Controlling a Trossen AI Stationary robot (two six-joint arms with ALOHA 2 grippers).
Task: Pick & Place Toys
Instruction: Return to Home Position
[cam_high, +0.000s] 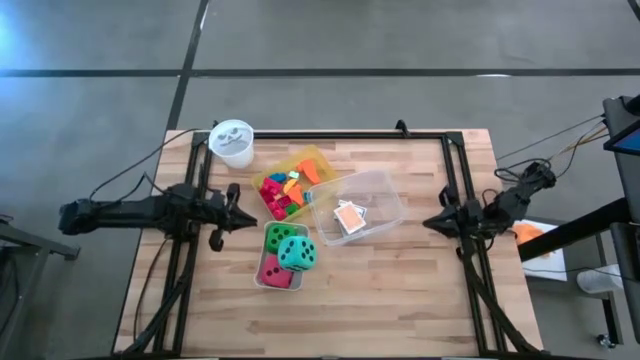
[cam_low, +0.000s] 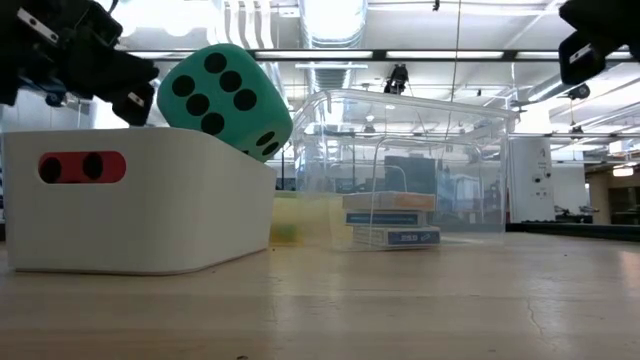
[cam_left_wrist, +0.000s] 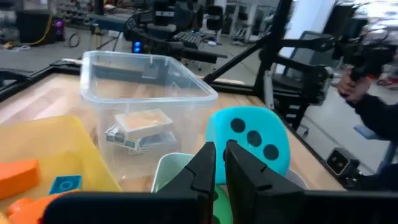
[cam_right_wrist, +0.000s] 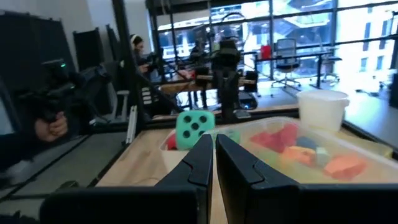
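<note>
A white bin (cam_high: 280, 262) near the table's middle holds three dotted dice: green (cam_high: 282, 236), teal (cam_high: 298, 253) and red (cam_high: 274, 271). The teal die (cam_low: 225, 100) lies tilted on top of the others. Small bright blocks (cam_high: 281, 190) fill a yellow tray (cam_high: 312, 160). Card packs (cam_high: 348, 218) lie flat in a clear box (cam_high: 385, 190). My left gripper (cam_high: 243, 215) hovers shut just left of the bin and tray. My right gripper (cam_high: 428, 223) hovers shut right of the clear box. Neither holds anything.
A white round cup (cam_high: 232, 142) stands at the table's far left corner. Dark frame rails run along the left, far and right edges. Bare wood lies near the front edge (cam_high: 400, 310). A person's hand (cam_right_wrist: 50, 127) shows beyond the table.
</note>
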